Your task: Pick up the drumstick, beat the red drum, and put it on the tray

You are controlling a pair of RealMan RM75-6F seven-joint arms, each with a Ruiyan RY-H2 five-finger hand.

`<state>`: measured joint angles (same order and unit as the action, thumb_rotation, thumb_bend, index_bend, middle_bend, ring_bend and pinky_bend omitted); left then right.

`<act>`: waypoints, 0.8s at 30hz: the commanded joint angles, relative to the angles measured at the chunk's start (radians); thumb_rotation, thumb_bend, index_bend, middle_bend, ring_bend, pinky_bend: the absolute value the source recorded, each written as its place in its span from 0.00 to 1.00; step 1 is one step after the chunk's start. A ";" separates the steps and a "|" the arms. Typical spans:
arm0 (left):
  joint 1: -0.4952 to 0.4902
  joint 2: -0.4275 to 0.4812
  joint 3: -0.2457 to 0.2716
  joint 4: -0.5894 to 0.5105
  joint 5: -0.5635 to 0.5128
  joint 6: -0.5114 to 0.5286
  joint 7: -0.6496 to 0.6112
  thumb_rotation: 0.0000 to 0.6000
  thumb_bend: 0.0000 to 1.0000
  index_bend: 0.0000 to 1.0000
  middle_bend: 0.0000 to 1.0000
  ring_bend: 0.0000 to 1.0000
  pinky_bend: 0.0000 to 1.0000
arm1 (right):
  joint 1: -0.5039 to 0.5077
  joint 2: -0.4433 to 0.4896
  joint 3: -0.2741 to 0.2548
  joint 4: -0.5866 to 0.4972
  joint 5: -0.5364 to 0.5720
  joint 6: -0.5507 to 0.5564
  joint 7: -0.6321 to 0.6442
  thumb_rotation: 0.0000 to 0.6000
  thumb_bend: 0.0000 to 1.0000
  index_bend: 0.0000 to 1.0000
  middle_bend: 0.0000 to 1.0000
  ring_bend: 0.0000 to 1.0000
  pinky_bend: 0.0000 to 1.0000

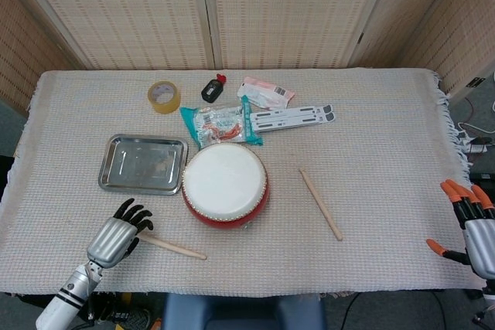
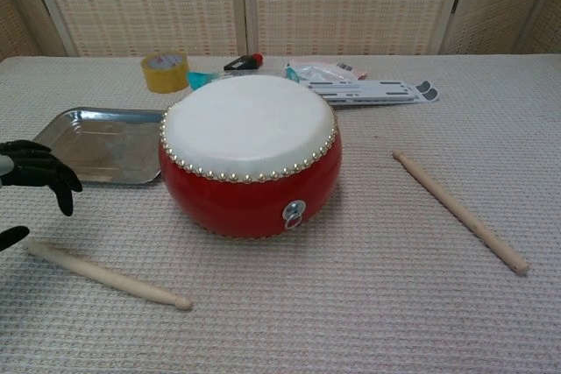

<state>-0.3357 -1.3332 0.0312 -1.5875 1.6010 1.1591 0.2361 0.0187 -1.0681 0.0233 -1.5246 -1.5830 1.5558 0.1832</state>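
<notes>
left robot hand cropped, drumstick end hidden

- No text, brand, number or sign can be read in either view.
- The white card strip, behind the red drum, carries dark printed marks, too small to make out.
- The snack packet, touching the far side of the red drum in the head view, shows red and white printing that is blurred.
- The pink-and-white packet, further behind the red drum, bears a small barcode-like patch in the chest view, not legible.
- The tape roll, behind the red drum and to its left, shows no readable label.
</notes>
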 commanded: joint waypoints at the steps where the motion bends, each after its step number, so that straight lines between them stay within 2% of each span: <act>1: -0.019 -0.022 0.013 0.002 -0.021 -0.040 0.027 1.00 0.38 0.37 0.18 0.10 0.04 | -0.001 0.001 -0.001 -0.002 0.000 0.001 -0.002 1.00 0.00 0.07 0.05 0.00 0.00; 9: -0.019 -0.081 0.029 0.021 -0.039 -0.054 0.054 1.00 0.35 0.35 0.15 0.07 0.03 | 0.002 0.000 -0.001 -0.004 0.000 -0.005 -0.003 1.00 0.00 0.07 0.05 0.00 0.00; 16: -0.024 -0.138 0.022 0.040 -0.064 -0.064 0.008 1.00 0.33 0.43 0.16 0.07 0.03 | 0.004 -0.003 0.003 -0.002 0.001 -0.005 -0.002 1.00 0.00 0.07 0.05 0.00 0.00; 24: -0.029 -0.167 0.010 0.033 -0.106 -0.073 0.001 1.00 0.33 0.43 0.17 0.07 0.03 | 0.003 -0.005 0.002 -0.001 0.005 -0.009 -0.002 1.00 0.00 0.06 0.05 0.00 0.00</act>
<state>-0.3626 -1.4975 0.0429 -1.5502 1.5024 1.0914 0.2330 0.0214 -1.0733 0.0249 -1.5255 -1.5780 1.5471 0.1809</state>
